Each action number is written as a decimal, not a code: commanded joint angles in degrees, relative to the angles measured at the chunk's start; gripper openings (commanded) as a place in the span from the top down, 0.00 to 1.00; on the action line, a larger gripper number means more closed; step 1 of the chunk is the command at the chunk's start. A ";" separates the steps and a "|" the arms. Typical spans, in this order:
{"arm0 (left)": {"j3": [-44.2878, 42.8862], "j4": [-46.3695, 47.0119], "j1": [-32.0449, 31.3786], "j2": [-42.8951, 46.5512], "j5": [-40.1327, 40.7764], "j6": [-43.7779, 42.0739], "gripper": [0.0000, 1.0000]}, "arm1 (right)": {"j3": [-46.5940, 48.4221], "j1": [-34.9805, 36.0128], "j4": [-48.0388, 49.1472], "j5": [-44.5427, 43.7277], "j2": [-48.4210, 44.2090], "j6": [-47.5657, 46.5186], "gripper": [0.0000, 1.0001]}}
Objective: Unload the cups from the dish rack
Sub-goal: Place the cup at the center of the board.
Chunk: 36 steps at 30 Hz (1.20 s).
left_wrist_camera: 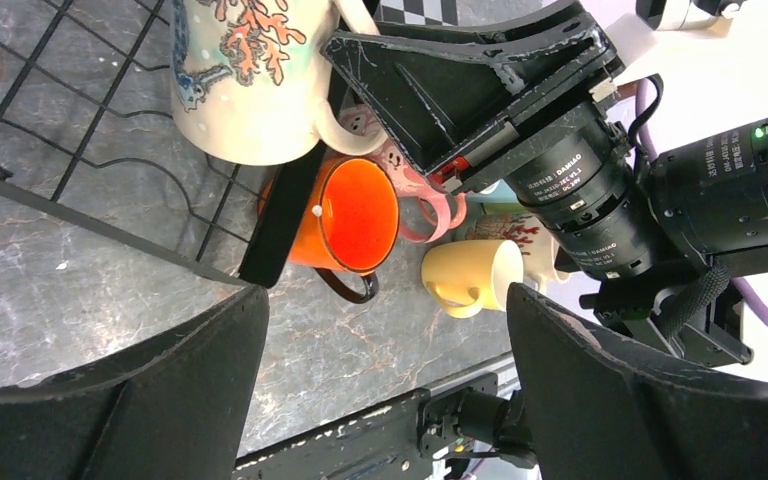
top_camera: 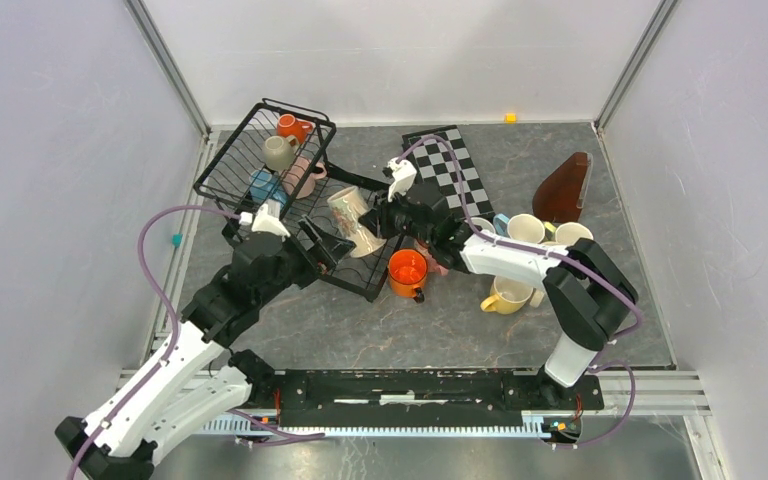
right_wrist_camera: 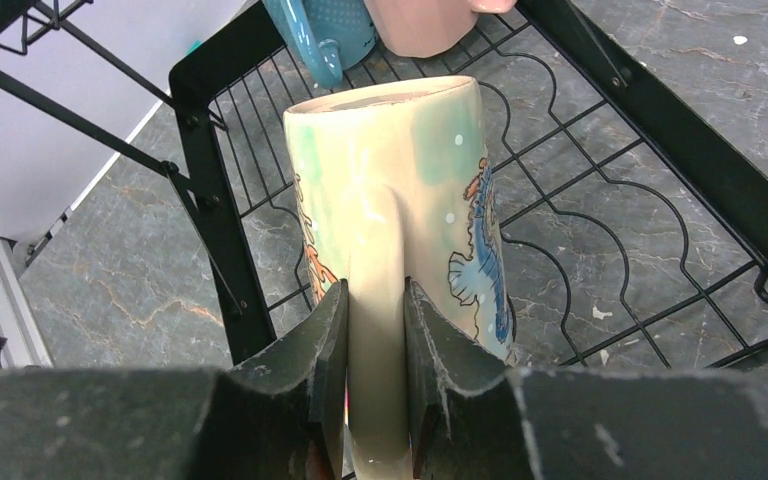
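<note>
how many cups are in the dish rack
5: orange cup, beige cup, pink cup and blue cup at the basket end, patterned cup at the tray part; others may be hidden.

Your right wrist view: blue cup [right_wrist_camera: 320,30], pink cup [right_wrist_camera: 425,25] cut off at 12 o'clock; handle bottom of patterned mug [right_wrist_camera: 430,180] hidden behind right gripper [right_wrist_camera: 375,295].

A black-and-white checkerboard [top_camera: 470,152] lies flat on the grey marbled tabletop [top_camera: 380,330]. Right of it sits a brown wedge-shaped object [top_camera: 564,190]; beyond it, a small yellow block [top_camera: 510,118].
</note>
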State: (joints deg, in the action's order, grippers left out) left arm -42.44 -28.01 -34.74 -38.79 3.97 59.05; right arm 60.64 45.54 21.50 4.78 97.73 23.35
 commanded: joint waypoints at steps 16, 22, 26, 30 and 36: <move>-12.59 8.32 -5.69 -7.30 9.30 18.35 0.01 | 3.95 -8.03 13.64 2.56 -10.43 16.51 1.00; -14.87 11.32 -5.54 -11.91 9.40 19.39 0.00 | 2.81 -10.59 13.60 1.31 -14.92 19.80 1.00; -13.40 15.21 -4.00 -13.57 6.76 23.31 0.00 | 2.22 -12.17 12.12 0.24 -17.91 20.47 1.00; -10.45 23.13 -1.42 -16.15 1.71 30.19 0.00 | 1.03 -13.39 11.96 0.11 -20.28 21.17 1.00; -10.73 29.76 -1.12 -19.78 0.88 33.30 0.00 | -0.95 -14.31 12.71 -1.00 -23.17 22.05 1.00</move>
State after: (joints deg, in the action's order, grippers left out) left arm -52.75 -6.61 -36.07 -57.17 6.46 86.96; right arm 59.53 31.73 23.05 4.93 79.07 42.87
